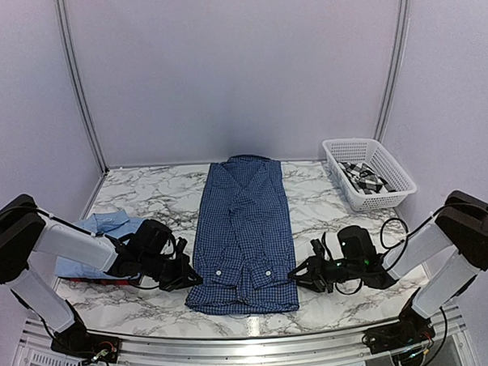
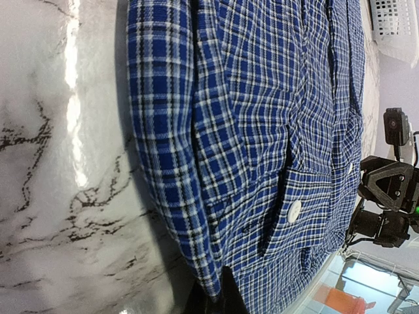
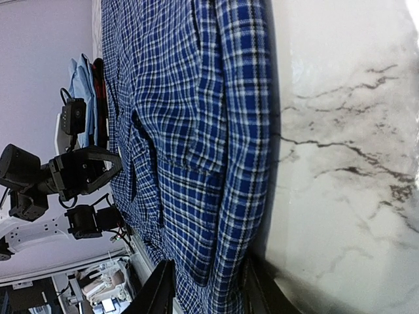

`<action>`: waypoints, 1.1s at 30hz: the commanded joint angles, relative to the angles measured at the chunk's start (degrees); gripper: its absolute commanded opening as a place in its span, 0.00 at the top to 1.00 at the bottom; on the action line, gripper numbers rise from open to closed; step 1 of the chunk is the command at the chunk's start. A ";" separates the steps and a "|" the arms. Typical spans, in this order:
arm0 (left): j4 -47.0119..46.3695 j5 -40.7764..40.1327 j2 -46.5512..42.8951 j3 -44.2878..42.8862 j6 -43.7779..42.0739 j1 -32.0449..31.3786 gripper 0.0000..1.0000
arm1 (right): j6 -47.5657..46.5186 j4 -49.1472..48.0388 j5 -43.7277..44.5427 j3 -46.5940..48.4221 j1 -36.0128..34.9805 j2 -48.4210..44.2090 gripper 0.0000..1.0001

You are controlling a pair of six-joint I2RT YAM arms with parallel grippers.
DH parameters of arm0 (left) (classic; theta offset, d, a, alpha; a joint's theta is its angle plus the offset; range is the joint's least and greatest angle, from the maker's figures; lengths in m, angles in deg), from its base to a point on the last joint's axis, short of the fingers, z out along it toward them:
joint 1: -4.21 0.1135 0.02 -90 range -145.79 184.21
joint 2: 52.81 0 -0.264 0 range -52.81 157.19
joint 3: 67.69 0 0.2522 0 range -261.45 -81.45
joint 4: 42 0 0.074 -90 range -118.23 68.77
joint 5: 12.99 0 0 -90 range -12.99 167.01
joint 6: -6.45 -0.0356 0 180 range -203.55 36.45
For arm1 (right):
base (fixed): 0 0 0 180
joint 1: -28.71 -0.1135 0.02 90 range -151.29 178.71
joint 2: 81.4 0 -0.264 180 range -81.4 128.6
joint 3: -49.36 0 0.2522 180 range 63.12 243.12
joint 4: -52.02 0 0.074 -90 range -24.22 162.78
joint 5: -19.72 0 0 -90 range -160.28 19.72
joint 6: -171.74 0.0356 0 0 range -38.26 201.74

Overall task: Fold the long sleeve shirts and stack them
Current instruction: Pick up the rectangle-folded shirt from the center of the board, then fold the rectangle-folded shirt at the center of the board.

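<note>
Left hand (image 1: 182,278): fully closed, low at the near-left corner of the navy fine-check button-up cloth shirt (image 1: 244,231). From my left wrist feed the hem corner runs straight into the dark fingertips (image 2: 213,302); I read that as a pinch on the cloth.

Right hand (image 1: 301,275): part open at the shirt's near-right corner. My right wrist feed shows one finger (image 3: 163,288) on each side of the folded right edge, with cloth between them. I cannot tell whether they press on it.

Navy shirt: lies flat mid-surface, folded into a long strip, collar toward the far edge, hem toward the near edge, cuffs with white buttons showing near the hem.

White grey-veined marble surface (image 1: 159,195): also carries a plain light blue cloth shirt (image 1: 108,224), folded, at the left edge beside the left arm. A dark red cloth shirt (image 1: 110,276) shows as a thin strip beneath it.

White plastic lattice basket (image 1: 390,194): far-right corner, well apart from the navy shirt. A black-and-white checked cloth shirt (image 1: 364,176) sits bunched inside it.
</note>
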State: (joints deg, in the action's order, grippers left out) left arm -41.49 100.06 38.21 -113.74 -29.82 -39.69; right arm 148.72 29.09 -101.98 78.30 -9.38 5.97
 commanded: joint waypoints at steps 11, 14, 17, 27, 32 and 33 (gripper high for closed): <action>1.94 0.94 -3.95 -1.89 -1.07 -0.84 1.00 | -0.54 -0.01 -2.27 2.47 -0.95 1.11 0.85; 1.83 1.31 -6.26 -3.00 -1.45 -0.84 1.00 | -1.43 2.01 -3.34 4.36 -0.88 -0.19 1.00; 1.75 1.39 -7.95 -4.77 -1.62 -0.76 1.00 | -2.19 4.23 -3.41 6.37 -0.29 -1.78 1.00; -0.08 4.52 -4.45 -13.83 -0.22 4.57 1.00 | -5.05 7.97 -5.27 17.11 4.89 -0.71 1.00; -1.31 7.46 4.57 -22.64 -0.64 9.24 1.00 | -7.79 9.06 -5.43 25.60 9.31 5.56 1.00; -1.41 7.57 6.31 -24.42 -0.85 10.06 1.00 | -7.88 8.59 -5.79 27.25 10.06 7.41 1.00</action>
State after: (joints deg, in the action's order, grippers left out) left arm -40.90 105.26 38.74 -132.45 -29.93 -32.63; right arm 143.60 37.05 -107.36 99.70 -2.51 8.66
